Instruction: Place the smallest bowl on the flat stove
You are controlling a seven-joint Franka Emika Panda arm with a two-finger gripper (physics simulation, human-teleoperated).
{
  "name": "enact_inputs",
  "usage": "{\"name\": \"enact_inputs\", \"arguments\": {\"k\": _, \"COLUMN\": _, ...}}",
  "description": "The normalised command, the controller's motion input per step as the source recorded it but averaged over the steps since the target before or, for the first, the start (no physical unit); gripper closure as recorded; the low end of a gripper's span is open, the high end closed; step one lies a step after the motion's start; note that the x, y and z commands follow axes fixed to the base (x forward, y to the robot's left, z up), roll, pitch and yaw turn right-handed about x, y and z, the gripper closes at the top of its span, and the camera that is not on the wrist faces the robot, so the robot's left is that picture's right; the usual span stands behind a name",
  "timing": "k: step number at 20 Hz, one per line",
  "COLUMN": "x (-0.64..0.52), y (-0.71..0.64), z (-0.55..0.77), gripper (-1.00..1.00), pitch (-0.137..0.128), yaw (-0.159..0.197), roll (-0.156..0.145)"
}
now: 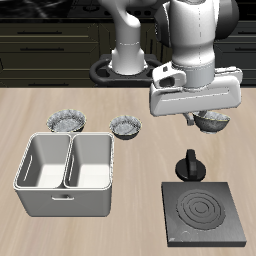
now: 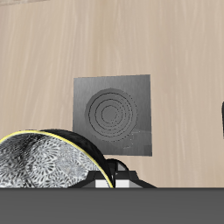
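Note:
The smallest bowl (image 1: pixel 212 122), black outside with a yellow-edged rim, hangs in my gripper (image 1: pixel 210 116), which is shut on its rim and holds it above the table. It fills the near part of the wrist view (image 2: pixel 44 162), showing its patterned inside. The flat stove (image 1: pixel 205 212) lies at the table's front edge, dark grey with spiral rings and a black knob (image 1: pixel 190 165) at its back edge. The gripper is farther back than the stove and above it. The wrist view shows the whole stove (image 2: pixel 112 114) below.
A two-compartment grey bin (image 1: pixel 65 170) stands at the front, across the table from the stove. Two wider patterned bowls sit behind it: a large one (image 1: pixel 67 122) and a medium one (image 1: pixel 125 126). The robot's base is at the back.

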Motion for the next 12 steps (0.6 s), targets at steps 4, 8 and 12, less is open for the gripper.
{"name": "enact_inputs", "arguments": {"k": 4, "x": 0.35, "y": 0.08, "z": -0.02, "gripper": 1.00, "pitch": 0.012, "yaw": 0.024, "roll": -0.018}}
{"name": "enact_inputs", "arguments": {"k": 8, "x": 0.24, "y": 0.02, "z": -0.05, "gripper": 1.00, "pitch": 0.000, "yaw": 0.027, "roll": -0.035}}
{"name": "enact_inputs", "arguments": {"k": 12, "x": 0.25, "y": -0.10, "z": -0.07, "gripper": 1.00, "pitch": -0.032, "yaw": 0.049, "roll": -0.109}}
